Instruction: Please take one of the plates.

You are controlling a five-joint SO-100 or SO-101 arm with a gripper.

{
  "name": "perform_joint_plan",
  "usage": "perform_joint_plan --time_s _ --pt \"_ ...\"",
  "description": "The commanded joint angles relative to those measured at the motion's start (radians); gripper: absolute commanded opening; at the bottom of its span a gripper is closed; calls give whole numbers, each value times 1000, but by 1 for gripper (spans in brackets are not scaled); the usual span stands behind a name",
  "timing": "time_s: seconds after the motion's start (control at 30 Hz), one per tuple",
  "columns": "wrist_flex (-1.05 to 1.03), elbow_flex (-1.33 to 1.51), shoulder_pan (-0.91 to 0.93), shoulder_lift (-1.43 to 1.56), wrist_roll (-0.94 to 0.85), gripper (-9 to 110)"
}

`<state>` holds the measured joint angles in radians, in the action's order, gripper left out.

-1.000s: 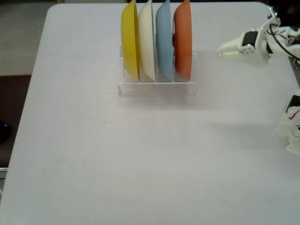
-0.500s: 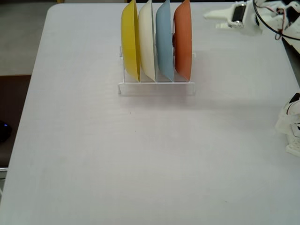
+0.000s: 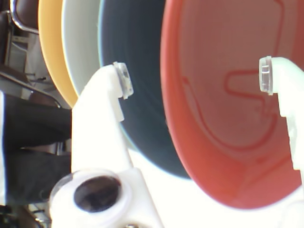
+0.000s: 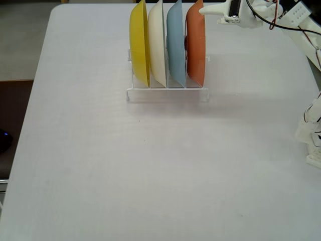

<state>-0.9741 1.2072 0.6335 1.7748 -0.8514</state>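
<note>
My end effector (image 3: 194,80) is spread wide and holds nothing; in the wrist view one white finger (image 3: 102,114) stands in front of the light blue plate (image 3: 137,71) and the other sits at the right edge, over the face of the orange plate (image 3: 223,95), whose rim lies between them. In the fixed view the end effector (image 4: 203,9) reaches in from the upper right, its tip at the orange plate's (image 4: 196,42) top edge; contact cannot be confirmed. That plate stands on edge in the rightmost slot of a clear rack (image 4: 168,93) on the white counter (image 4: 150,175), beside the light blue plate (image 4: 175,42), then a cream plate (image 4: 156,42) and a yellow plate (image 4: 139,42).
</note>
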Motion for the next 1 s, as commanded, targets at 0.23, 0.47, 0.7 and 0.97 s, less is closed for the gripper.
perform_joint_plan --time_s 0.23,0.47,0.7,0.97 --pt "-2 -173 -23 -83 -9 32" --pt "-2 -216 -40 -138 -3 27" --pt "-2 -245 -55 -170 11 22" --pt "-2 -270 -66 -175 -8 0"
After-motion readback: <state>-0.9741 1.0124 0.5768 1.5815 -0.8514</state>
